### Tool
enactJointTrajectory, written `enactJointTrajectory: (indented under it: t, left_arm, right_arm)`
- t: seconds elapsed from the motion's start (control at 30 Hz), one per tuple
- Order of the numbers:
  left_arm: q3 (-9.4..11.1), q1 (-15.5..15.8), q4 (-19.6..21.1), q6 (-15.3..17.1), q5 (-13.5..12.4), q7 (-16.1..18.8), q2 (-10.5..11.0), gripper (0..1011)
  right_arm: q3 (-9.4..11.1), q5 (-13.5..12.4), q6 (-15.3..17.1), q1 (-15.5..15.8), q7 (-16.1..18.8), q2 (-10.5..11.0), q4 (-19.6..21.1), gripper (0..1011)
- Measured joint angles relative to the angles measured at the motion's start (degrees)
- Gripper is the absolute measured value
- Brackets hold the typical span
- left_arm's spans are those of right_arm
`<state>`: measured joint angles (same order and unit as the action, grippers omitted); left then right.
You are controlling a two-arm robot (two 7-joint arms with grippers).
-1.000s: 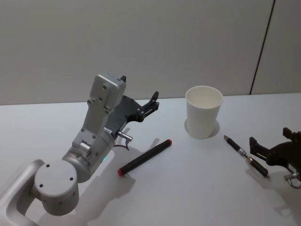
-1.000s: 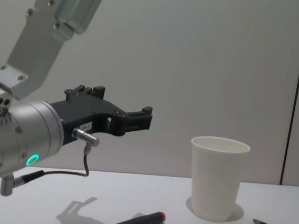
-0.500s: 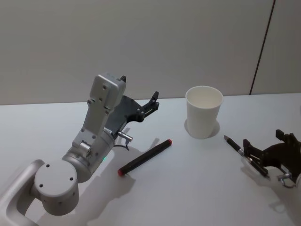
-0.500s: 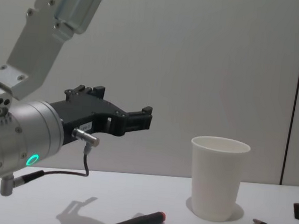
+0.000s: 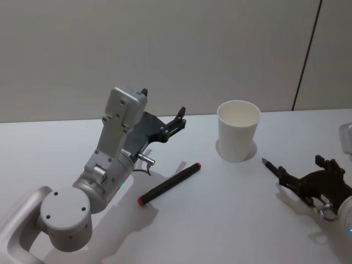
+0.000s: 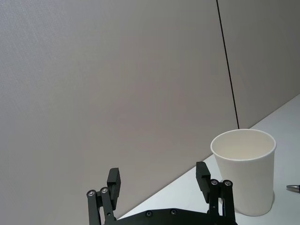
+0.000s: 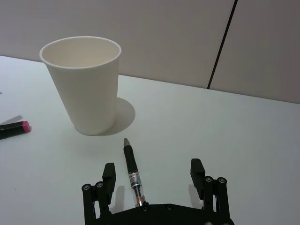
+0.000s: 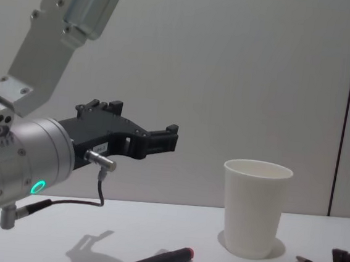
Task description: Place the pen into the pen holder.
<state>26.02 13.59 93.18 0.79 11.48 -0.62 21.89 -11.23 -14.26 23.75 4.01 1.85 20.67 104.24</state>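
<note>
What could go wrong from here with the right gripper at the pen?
The pen lies off-centre between the fingers of the open right gripper, so closing may roll it away.
The paper pen holder stands just past the pen's tip; a forward nudge could topple it.
The left gripper hangs raised, open.

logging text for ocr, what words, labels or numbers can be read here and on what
No text is readable.
On the pen, a small label: too small to read.
On the left gripper, a white sticker: too small to read.
On the paper cup: no print.
</note>
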Motion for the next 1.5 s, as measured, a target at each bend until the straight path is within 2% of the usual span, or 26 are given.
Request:
enactJointTrajectory:
  t: [0.6, 1.5]
  left_arm:
    - [0.00, 0.00, 0.00, 0.00, 0.00, 0.00, 0.00, 1001]
    - [0.00, 0.00, 0.00, 0.00, 0.00, 0.00, 0.00, 1001]
  right_arm:
    - [-1.08, 2.02, 0.29, -1.29, 0.92, -2.06, -3.50, 1001]
    - [-1.58, 3.81, -0.34, -2.22, 1.58, -3.51, -6.40, 1001]
